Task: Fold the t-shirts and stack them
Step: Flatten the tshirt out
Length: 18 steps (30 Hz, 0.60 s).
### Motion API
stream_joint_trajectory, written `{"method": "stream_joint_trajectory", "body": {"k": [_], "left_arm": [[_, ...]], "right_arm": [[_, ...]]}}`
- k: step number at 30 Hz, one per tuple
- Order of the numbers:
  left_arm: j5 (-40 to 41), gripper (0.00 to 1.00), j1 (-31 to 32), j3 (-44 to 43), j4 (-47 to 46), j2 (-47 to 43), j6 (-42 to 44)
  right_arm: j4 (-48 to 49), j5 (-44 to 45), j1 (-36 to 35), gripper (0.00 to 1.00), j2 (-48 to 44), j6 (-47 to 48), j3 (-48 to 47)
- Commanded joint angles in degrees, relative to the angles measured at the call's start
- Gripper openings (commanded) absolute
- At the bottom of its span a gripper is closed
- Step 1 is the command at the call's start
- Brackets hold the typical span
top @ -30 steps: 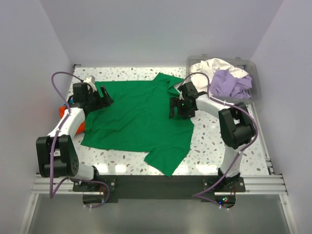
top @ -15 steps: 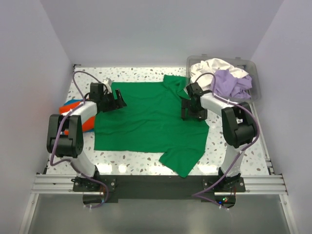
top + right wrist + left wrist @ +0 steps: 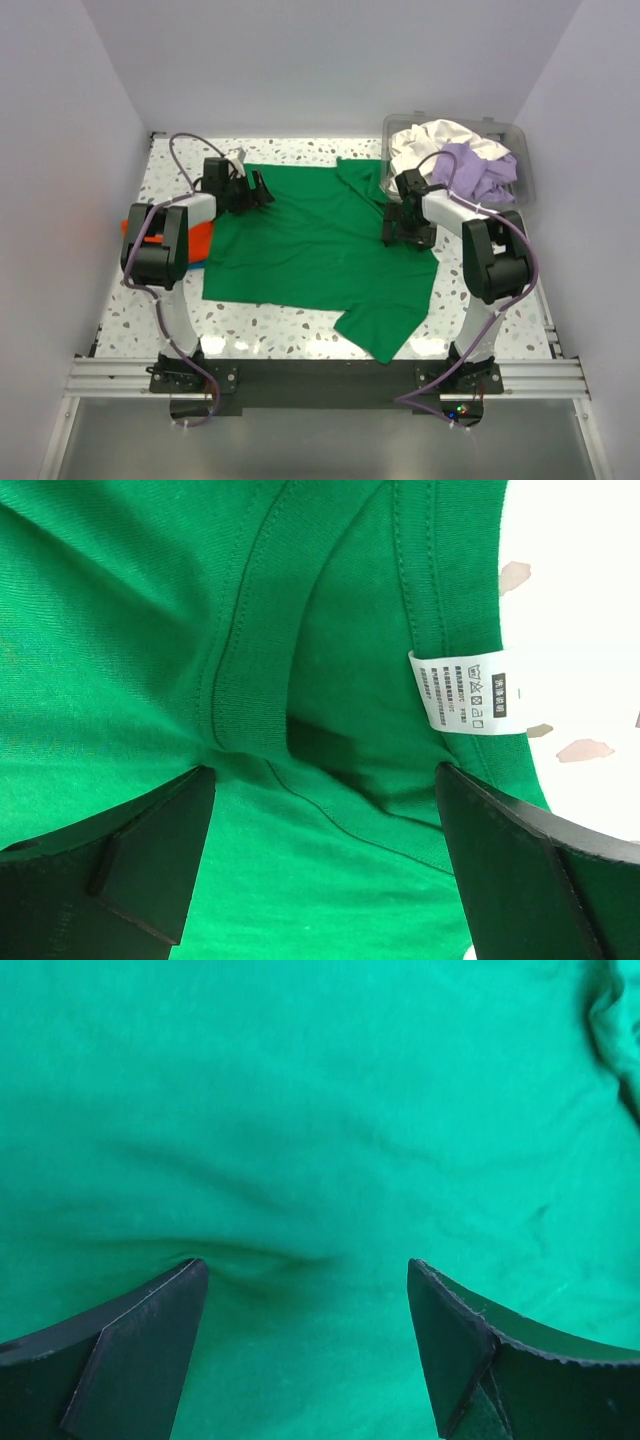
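A bright green t-shirt (image 3: 310, 240) lies spread flat on the table, one sleeve pointing to the near edge. My left gripper (image 3: 255, 190) is open, its jaws down on the shirt's far left edge; the left wrist view shows only green cloth (image 3: 320, 1110) between its fingers (image 3: 308, 1290). My right gripper (image 3: 405, 228) is open on the shirt's right side, at the collar (image 3: 250, 630) next to the white care label (image 3: 465, 688). An orange t-shirt (image 3: 198, 240) lies partly under my left arm. White (image 3: 440, 135) and lavender (image 3: 470, 170) t-shirts lie crumpled in the bin.
A clear plastic bin (image 3: 525, 180) stands at the back right corner. The speckled table (image 3: 280, 315) shows along the near edge and at the left. White walls close in the sides and back.
Both grippers have slid to the right and the green shirt has moved right with them. My left arm has swung from the table's left edge toward the middle.
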<state>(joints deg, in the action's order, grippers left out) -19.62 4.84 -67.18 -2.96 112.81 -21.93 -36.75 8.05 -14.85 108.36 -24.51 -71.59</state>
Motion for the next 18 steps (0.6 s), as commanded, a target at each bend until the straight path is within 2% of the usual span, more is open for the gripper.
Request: {"method": "stream_joint_trajectory", "body": {"k": [1, 10, 14, 18], "left_arm": [[-0.07, 0.86, 1.31, -2.69, -0.73, 4.86, -0.48], [-1.39, 0.86, 3.68, -12.62, 0.23, 10.58, -1.62], [0.09, 0.87, 3.95, -14.39, 2.34, 5.25, -1.18], [5.81, 0.88, 3.86, -8.25, 5.86, -5.04, -0.57]], "right_arm": [[-5.78, 6.36, 1.23, 0.95, 1.07, -0.36, 2.77], [-6.75, 6.1, 1.93, 0.95, -0.16, -1.5, 1.81], [-7.1, 4.43, 1.93, 0.95, 0.19, -0.89, -0.39], [-7.28, 2.5, 1.93, 0.95, 0.19, -0.1, -2.49]]}}
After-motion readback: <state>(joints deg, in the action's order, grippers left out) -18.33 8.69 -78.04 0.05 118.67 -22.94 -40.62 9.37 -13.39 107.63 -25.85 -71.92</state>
